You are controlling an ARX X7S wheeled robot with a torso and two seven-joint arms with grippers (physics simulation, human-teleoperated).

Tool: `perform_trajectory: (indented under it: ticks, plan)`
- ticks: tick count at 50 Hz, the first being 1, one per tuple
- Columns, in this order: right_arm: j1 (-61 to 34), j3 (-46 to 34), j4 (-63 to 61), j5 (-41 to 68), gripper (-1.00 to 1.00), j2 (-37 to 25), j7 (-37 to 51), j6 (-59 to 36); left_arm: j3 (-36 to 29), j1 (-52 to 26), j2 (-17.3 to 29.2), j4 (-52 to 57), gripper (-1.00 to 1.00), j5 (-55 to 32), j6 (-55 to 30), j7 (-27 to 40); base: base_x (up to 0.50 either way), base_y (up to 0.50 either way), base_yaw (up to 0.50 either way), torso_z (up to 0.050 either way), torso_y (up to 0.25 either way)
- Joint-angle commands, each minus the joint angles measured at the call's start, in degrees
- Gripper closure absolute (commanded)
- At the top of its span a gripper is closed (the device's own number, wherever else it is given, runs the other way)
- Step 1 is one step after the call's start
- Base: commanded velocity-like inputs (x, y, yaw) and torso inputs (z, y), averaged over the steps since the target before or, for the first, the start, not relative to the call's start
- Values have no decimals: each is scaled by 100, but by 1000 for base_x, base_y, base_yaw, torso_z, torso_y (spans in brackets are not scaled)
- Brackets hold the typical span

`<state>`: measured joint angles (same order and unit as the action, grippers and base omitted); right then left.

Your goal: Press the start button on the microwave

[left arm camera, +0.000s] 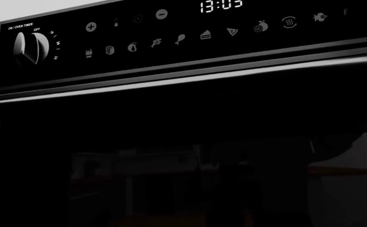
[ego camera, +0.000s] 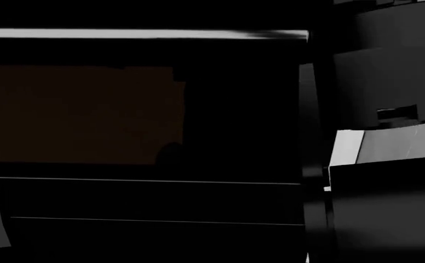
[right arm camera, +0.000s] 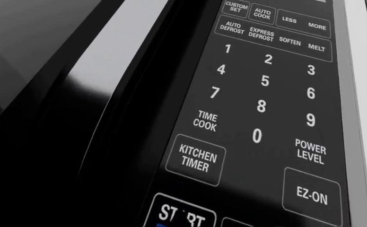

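Observation:
The microwave's black keypad (right arm camera: pixel 266 80) fills the right wrist view at very close range. Its START button (right arm camera: pixel 182 215) sits at the frame's lower edge, with KITCHEN TIMER (right arm camera: pixel 195 158) just above it. A thin dark shape crosses the middle letter of START, and the right gripper's fingers cannot be made out. In the head view a glossy black appliance front (ego camera: pixel 242 109) with a brownish window (ego camera: pixel 81 115) and a silver bar handle (ego camera: pixel 139 34) fills the frame. My right arm (ego camera: pixel 388 109) is a dark bulk at its right. The left gripper shows nowhere.
The left wrist view looks at an oven's black control panel (left arm camera: pixel 190 38) with a timer knob (left arm camera: pixel 30 47), food icons and a clock reading 13:03 (left arm camera: pixel 221 5). A silver bar (left arm camera: pixel 202 75) runs below the panel, above a dark window (left arm camera: pixel 170 179).

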<state>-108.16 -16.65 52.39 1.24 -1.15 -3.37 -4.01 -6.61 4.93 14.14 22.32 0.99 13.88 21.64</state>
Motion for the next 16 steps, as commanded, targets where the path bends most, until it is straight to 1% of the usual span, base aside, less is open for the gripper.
perform_trajectory:
  ticks: [1,3,5,7,9,11,16]
  plan:
    - [-481,-377,2056,248,100,106,116,723,12,29,26,-29,-100,-18,43,63,12,0,4,17,0]
    - [-444,-514,2024,370,100,101,144,692,5,22,26,-40,-100,-11,45,73,12,0,4,0,0]
    - [-299,-560,1699,408,100,45,189,481,10,20,29,-36,-100,-12,41,87,12,0,4,5,0]
    - [129,-600,606,427,100,-133,260,-192,13,17,27,-49,-100,-10,45,104,6,0,4,0,0]
    - [413,-608,-69,462,100,-252,303,-617,-10,-1,19,-60,-100,-3,38,108,6,0,0,0,0]
    - [542,-621,-361,477,100,-318,317,-801,-23,-12,23,-56,-100,-13,39,104,0,0,0,0,0]
    - [678,-638,-553,494,100,-390,352,-915,-41,-27,32,-54,-100,-13,21,115,0,0,0,0,0]
